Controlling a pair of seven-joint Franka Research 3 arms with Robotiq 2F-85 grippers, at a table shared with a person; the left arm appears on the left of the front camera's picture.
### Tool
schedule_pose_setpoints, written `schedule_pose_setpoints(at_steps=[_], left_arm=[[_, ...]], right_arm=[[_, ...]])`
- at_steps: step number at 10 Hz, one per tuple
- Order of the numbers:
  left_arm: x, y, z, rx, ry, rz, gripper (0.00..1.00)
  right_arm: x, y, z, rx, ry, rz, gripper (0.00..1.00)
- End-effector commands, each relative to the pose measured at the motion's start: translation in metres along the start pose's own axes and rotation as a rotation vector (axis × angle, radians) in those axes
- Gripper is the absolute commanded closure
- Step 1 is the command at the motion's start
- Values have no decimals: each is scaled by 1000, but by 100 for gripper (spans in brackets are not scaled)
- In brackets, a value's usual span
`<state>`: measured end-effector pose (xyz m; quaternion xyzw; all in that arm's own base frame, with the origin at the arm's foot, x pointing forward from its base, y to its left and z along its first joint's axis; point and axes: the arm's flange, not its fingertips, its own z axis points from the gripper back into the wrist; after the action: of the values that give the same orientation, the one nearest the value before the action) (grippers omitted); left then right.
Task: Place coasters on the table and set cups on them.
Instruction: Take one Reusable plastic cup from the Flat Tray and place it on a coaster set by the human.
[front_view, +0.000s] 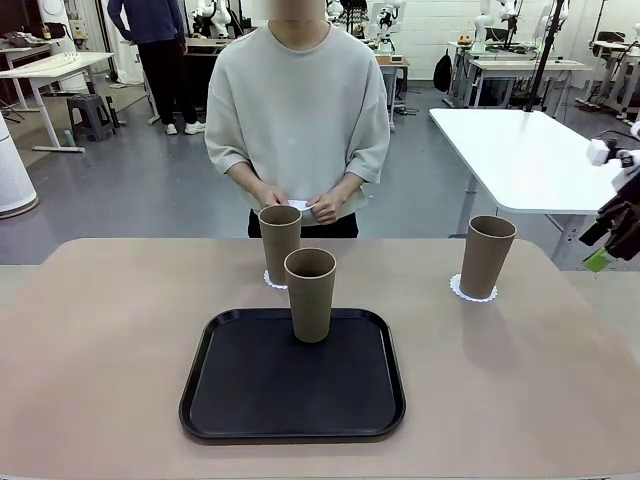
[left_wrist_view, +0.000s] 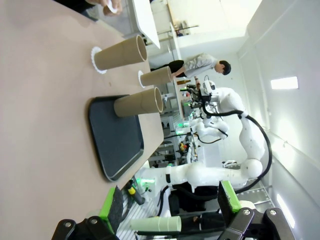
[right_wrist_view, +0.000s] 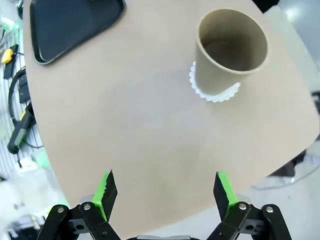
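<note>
Jaws spread wide on left gripper (left_wrist_view: 169, 197) and right gripper (right_wrist_view: 165, 182), nothing between them. On table (front_view: 110, 330): right cup (front_view: 486, 255) on a coaster (front_view: 460, 291), centre right; back cup (front_view: 280, 243) on second coaster (front_view: 271, 280), centre; third cup (front_view: 310, 293) upright on black tray (front_view: 290, 390), lower centre. Person's hands (front_view: 328, 208) hold something white, upper centre.

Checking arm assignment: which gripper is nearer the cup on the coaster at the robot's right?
Right. The right gripper sits open at the edge of the table, near that cup; the left gripper is far across it, past the black tray.
</note>
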<state>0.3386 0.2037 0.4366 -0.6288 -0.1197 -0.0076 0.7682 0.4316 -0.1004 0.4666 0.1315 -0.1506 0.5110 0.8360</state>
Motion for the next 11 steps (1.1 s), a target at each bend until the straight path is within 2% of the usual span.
schedule_pose_setpoints(at_steps=[1, 4, 6, 7, 8, 11], left_arm=[[-1, -1, 1, 9, -14, -4, 0], [-1, -1, 1, 9, -14, -4, 0], [-1, -1, 1, 9, -14, -4, 0], [-1, -1, 1, 9, -14, -4, 0], [-1, -1, 1, 9, -14, -4, 0], [-1, -1, 1, 9, -14, -4, 0]], right_arm=[[29, 32, -6, -50, 26, -78, 0], [68, 59, -6, -125, 32, -195, 0], [69, 62, -6, -196, 80, -272, 0], [65, 54, -7, -136, 89, -274, 0], [77, 59, 1, -145, 26, -215, 0], [77, 59, 1, -145, 26, -215, 0]])
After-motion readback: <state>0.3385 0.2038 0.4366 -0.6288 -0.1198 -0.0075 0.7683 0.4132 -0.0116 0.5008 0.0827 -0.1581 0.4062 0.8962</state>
